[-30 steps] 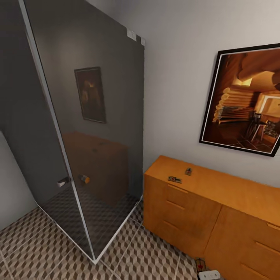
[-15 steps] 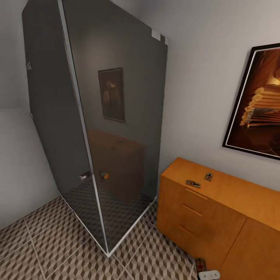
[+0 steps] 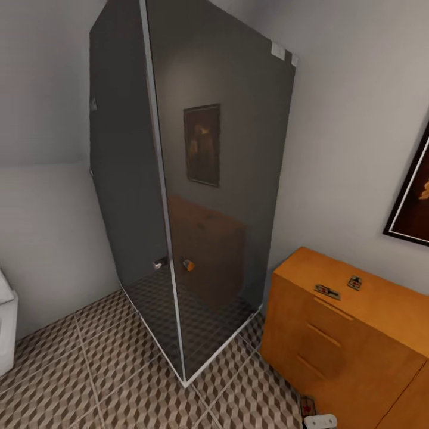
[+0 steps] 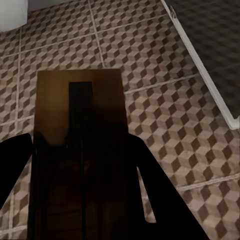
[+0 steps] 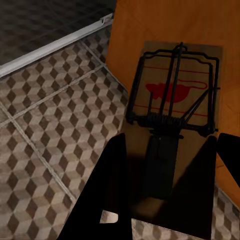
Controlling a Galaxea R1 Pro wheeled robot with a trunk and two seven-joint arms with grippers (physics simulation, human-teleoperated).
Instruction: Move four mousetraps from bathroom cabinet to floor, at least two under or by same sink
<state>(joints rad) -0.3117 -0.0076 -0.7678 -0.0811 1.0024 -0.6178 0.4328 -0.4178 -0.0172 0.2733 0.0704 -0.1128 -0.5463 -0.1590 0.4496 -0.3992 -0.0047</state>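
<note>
From the head, two mousetraps (image 3: 328,291) (image 3: 354,283) lay on the cabinet (image 3: 333,339) top beside the dark glass shower (image 3: 196,196); the left hand (image 4: 80,165) was clamped on a mousetrap (image 4: 80,105) (top side showing) above the bathroom floor (image 4: 165,65); the right hand (image 5: 170,190) gripped another mousetrap (image 5: 175,95) before the cabinet.

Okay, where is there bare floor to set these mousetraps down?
Bare patterned tile floor runs between the dark glass shower enclosure and the grey wall. It narrows between the shower's corner and the honey-orange wooden cabinet.
</note>
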